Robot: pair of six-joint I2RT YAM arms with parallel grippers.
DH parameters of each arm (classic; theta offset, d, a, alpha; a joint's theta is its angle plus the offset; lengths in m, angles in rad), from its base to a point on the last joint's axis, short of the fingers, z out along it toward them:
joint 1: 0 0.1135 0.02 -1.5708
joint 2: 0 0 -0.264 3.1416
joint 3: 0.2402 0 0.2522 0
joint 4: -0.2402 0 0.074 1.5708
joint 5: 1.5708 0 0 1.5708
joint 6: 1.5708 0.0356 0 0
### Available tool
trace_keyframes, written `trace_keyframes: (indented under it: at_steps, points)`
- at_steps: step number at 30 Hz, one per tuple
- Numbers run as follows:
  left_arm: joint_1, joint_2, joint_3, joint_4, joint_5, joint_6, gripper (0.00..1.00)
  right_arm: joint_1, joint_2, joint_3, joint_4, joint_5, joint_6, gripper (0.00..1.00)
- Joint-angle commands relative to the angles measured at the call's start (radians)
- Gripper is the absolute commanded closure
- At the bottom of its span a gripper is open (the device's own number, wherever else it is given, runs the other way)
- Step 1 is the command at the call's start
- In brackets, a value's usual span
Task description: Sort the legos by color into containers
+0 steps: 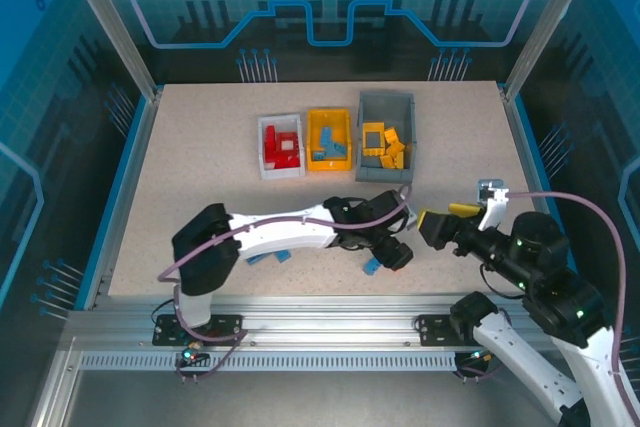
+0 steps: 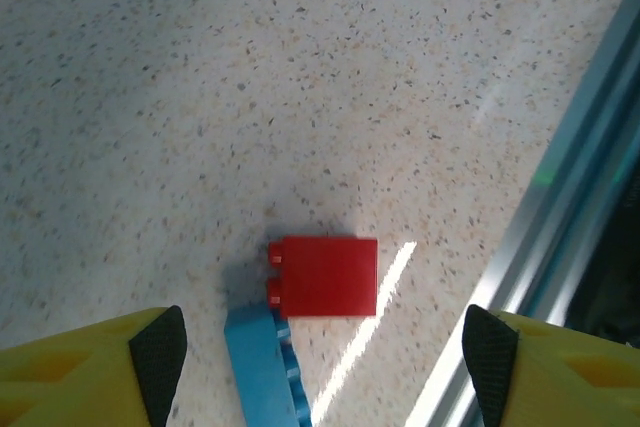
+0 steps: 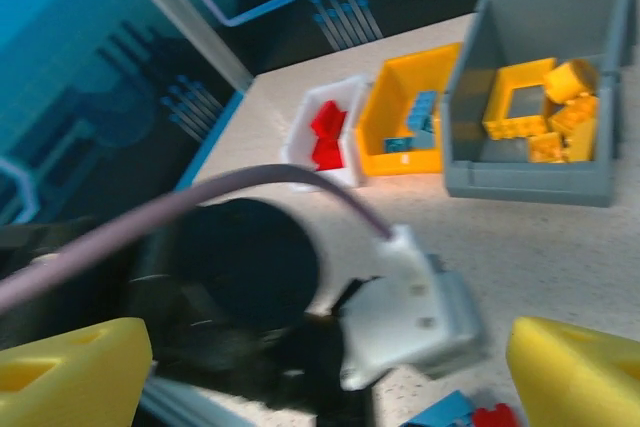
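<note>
My left gripper (image 2: 325,362) is released, fingers spread wide, low over a red lego (image 2: 325,275). A blue lego (image 2: 265,372) touches the red one's corner. Both lie on the table (image 2: 250,67) near its metal edge rail (image 2: 545,227), with bare table on the other side. My right gripper (image 1: 447,217) is spread too, holding nothing, just beside the left wrist. Farther back, side by side: white bin (image 1: 263,147) with reds, yellow bin (image 1: 311,137) with blues, grey bin (image 1: 385,104) with yellows.
</note>
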Motion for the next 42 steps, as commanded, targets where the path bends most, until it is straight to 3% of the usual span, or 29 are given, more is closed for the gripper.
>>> trace_keyframes:
  at_steps: [1, 13, 19, 25, 31, 36, 40, 42]
  points:
    - [-0.018, 0.086, 0.094, -0.096, -0.014, 0.087, 0.22, 0.005, 0.01, 0.047, -0.026, -0.089, -0.038, 0.06]
    - [-0.033, 0.253, 0.209, -0.172, -0.051, 0.096, 0.22, 0.004, 0.05, 0.049, -0.009, -0.08, -0.04, 0.06]
    - [-0.035, 0.296, 0.228, -0.172, -0.055, 0.091, 0.29, 0.005, 0.046, 0.05, -0.021, -0.075, -0.037, 0.06]
    - [-0.036, 0.288, 0.222, -0.139, -0.069, 0.077, 0.61, 0.004, 0.045, 0.045, -0.024, -0.067, -0.036, 0.07]
    - [-0.023, 0.191, 0.192, -0.105, -0.158, 0.027, 0.65, 0.005, 0.052, 0.035, -0.019, -0.067, -0.044, 0.09]
    - [0.072, 0.02, 0.114, -0.106, -0.18, -0.031, 0.66, 0.004, 0.079, 0.023, 0.01, -0.095, -0.067, 0.1]
    - [0.219, -0.13, 0.0, -0.123, -0.174, -0.07, 0.66, 0.015, 0.168, -0.013, 0.103, -0.154, -0.08, 0.16]
    - [0.311, -0.189, -0.047, -0.149, -0.179, -0.072, 0.66, 0.062, 0.219, -0.038, 0.181, -0.124, -0.076, 0.17]
